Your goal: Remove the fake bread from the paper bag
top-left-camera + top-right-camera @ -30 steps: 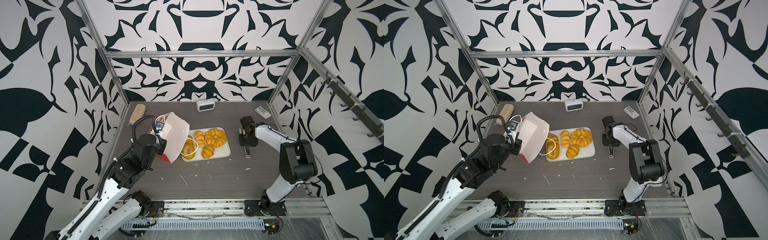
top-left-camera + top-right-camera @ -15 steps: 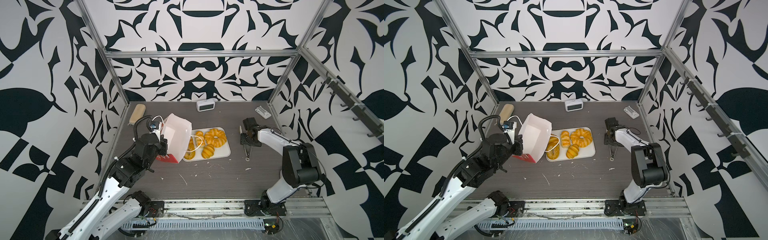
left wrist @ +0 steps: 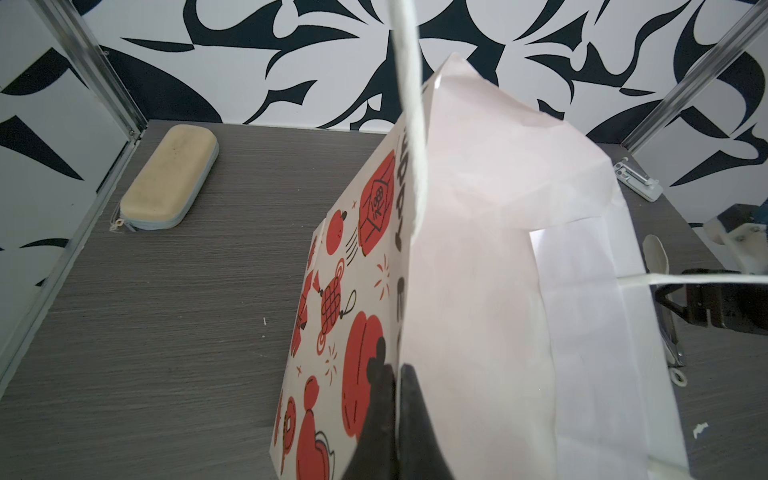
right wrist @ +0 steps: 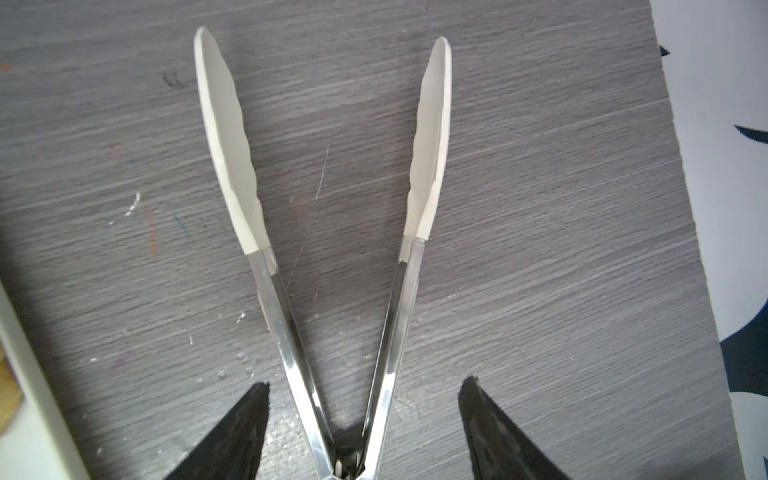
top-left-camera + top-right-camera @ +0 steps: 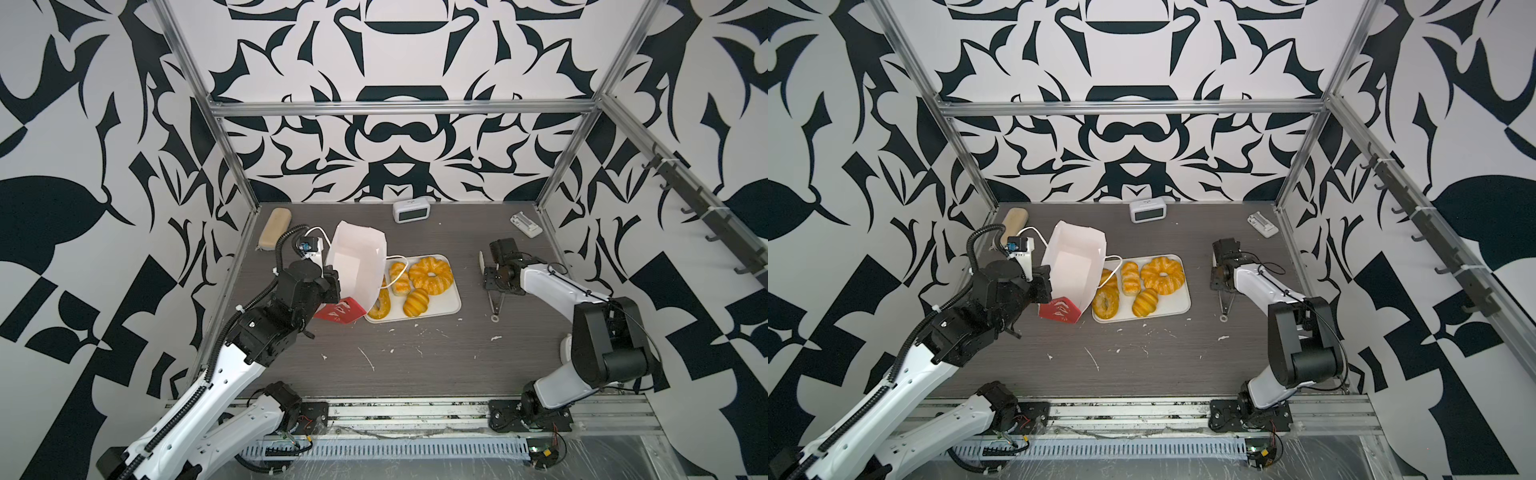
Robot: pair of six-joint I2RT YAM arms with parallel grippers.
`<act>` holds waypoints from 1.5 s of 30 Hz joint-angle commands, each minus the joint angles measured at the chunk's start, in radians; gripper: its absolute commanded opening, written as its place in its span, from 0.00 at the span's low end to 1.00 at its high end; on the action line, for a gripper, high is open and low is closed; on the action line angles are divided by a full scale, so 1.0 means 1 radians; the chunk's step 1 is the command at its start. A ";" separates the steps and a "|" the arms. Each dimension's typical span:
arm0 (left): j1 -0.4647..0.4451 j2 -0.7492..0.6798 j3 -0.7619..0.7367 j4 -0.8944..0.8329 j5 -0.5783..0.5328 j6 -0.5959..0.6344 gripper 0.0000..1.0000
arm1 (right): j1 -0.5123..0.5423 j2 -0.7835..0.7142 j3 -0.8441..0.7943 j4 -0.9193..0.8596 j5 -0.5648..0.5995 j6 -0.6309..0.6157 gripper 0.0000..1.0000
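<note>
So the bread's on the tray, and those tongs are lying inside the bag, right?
No: the tongs lie on the table, between the right gripper's open jaws, as the right wrist view shows. The bread is on the tray.

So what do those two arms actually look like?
Left arm and right arm: white shells, chunky black joints. A ribbed black hose runs along the left one, thin black wires along the right. Fingers are black and pointed.

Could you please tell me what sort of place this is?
Probably a robot test cell: patterned wall panels on an aluminium frame enclose the table, the left arm and right arm sit on a front rail, and the fake bread is glossy toy food.
</note>
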 commanded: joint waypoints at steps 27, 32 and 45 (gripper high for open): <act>0.385 0.233 0.112 0.159 0.362 0.135 0.19 | 0.000 0.002 -0.046 0.030 -0.061 0.016 0.74; 0.434 0.273 0.140 0.158 0.394 0.142 0.38 | 0.000 0.009 -0.053 0.039 -0.072 0.015 0.73; 0.477 0.246 0.196 0.111 0.371 0.113 0.99 | 0.001 0.010 -0.064 0.050 -0.079 0.012 0.73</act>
